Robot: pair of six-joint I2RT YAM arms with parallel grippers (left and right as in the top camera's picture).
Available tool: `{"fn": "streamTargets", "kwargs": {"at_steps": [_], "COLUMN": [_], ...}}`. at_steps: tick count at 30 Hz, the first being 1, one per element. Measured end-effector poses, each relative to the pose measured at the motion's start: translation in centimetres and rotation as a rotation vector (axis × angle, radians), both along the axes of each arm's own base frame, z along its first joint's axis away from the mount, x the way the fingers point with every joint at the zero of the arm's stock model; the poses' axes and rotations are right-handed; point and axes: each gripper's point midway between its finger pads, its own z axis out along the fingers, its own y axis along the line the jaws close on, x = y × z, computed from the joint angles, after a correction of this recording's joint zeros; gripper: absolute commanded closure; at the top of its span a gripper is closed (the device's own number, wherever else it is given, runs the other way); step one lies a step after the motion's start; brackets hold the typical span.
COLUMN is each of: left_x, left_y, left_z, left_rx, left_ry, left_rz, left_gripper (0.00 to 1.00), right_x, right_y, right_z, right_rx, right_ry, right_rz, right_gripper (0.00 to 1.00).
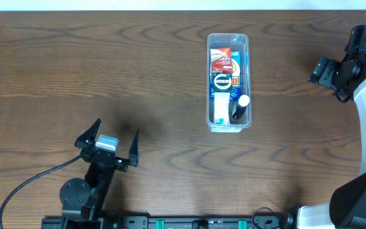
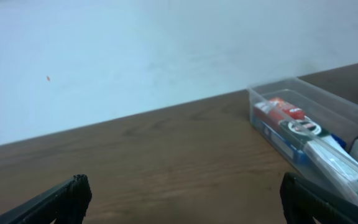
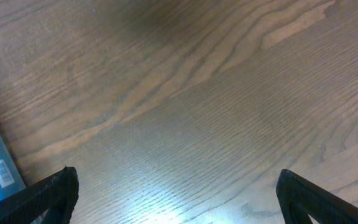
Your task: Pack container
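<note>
a: what is on the table (image 1: 107, 63)?
b: i see the clear container (image 1: 209, 76) at the far middle, with small packs (image 1: 224, 62) inside.
a: and the jaws?
b: the left gripper (image 1: 117, 127) and the right gripper (image 3: 176, 186) are both fully open, holding nothing, well apart from it.

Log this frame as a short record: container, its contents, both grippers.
container: clear, upright on the table
contents: red-and-blue box, white tube, black bottle with white cap, all inside
left gripper: open, empty, apart from the container
right gripper: open, empty, over wood
</note>
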Motion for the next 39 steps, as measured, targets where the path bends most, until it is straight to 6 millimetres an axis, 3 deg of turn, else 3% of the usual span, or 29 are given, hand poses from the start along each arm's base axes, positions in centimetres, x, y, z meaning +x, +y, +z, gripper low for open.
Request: {"fn": "streamTargets", "kwargs": {"at_steps": [10,21,32,39], "left_x": [-0.4,0.4,0.9,0.9], "left_y": [0.4,0.5,1.0,1.3], "left_z": [-0.1,-0.9,-6.1,-6.3], "left_rx": [-0.004,-0.006,0.010,0.013], "left_ry": [-0.054,-0.143,0.021,0.038], "left_rz": [0.016,0.023,0.046,0.065], "left_gripper": [0.02,0.02,0.02,0.02], "right_x": [0.0,0.0,0.0,0.0], "right_y": [0.0,0.0,0.0,0.0], "right_z": [0.0,0.0,0.0,0.0], "right_rx": [0.000,0.000,0.000,0.000], "right_ry": [0.000,0.000,0.000,0.000], "right_rz": [0.000,0.000,0.000,0.000], "right_gripper": [0.01,0.01,0.01,0.01]}}
